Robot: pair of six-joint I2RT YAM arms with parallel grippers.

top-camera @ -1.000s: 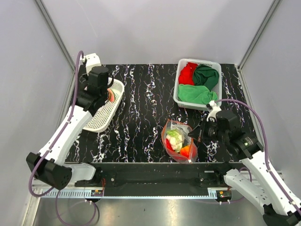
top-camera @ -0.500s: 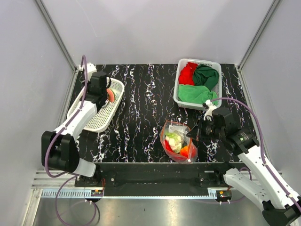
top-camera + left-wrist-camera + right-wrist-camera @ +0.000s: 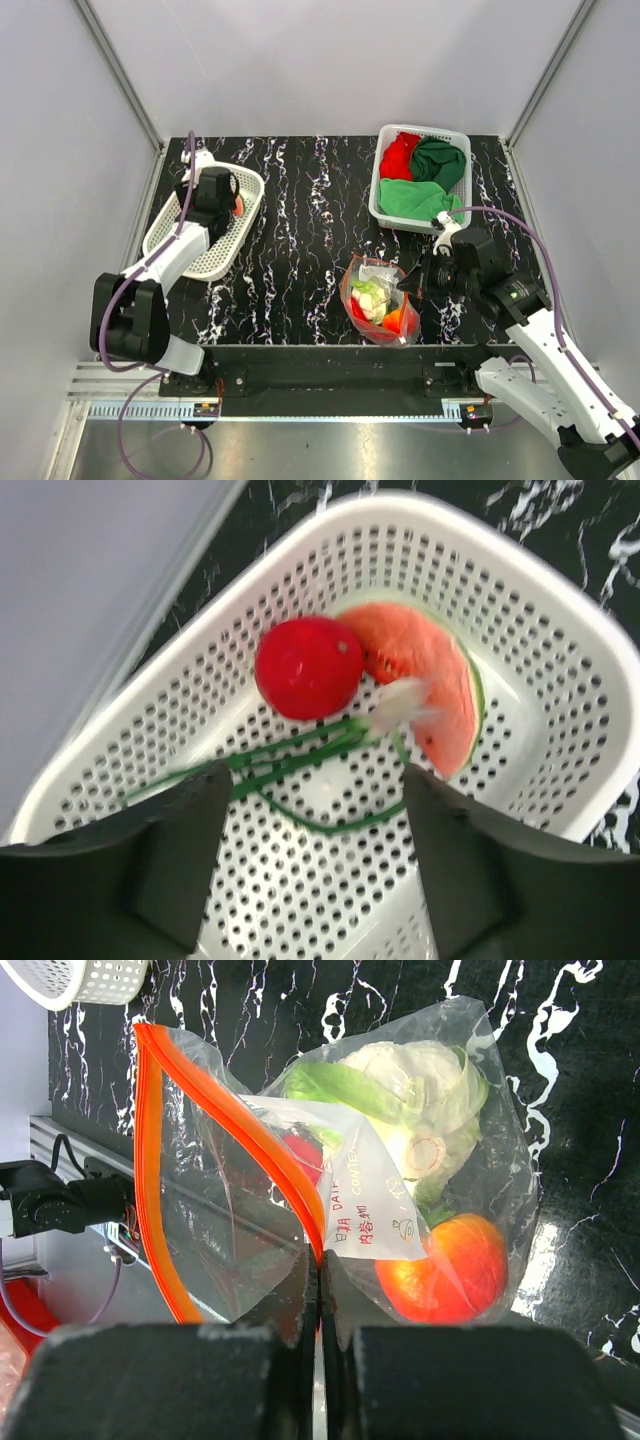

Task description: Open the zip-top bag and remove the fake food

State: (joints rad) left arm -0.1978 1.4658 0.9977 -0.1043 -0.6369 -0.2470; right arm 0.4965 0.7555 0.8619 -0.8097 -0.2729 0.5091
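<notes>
The zip-top bag (image 3: 378,300) lies near the front edge of the table with its orange-red zip strip (image 3: 230,1130) parted. My right gripper (image 3: 320,1260) is shut on that strip at the bag's mouth (image 3: 410,285). Through the plastic I see fake food: a pale green cabbage (image 3: 420,1090) and an orange-red fruit (image 3: 440,1270). My left gripper (image 3: 315,810) stands open above the white mesh basket (image 3: 560,610) at the left (image 3: 195,255), nothing between its fingers. In that basket lie a red round fruit (image 3: 308,667), a watermelon slice (image 3: 430,695) and a thin green-stemmed piece (image 3: 290,765).
A second white basket (image 3: 378,205) at the back right holds red and green cloths (image 3: 425,170). Grey walls close in the table on three sides. The black marbled tabletop (image 3: 300,230) lies between the two baskets.
My left gripper has moved farther along the left basket and its jaws have opened. The right gripper has shifted slightly and stays shut on the bag's strip.
</notes>
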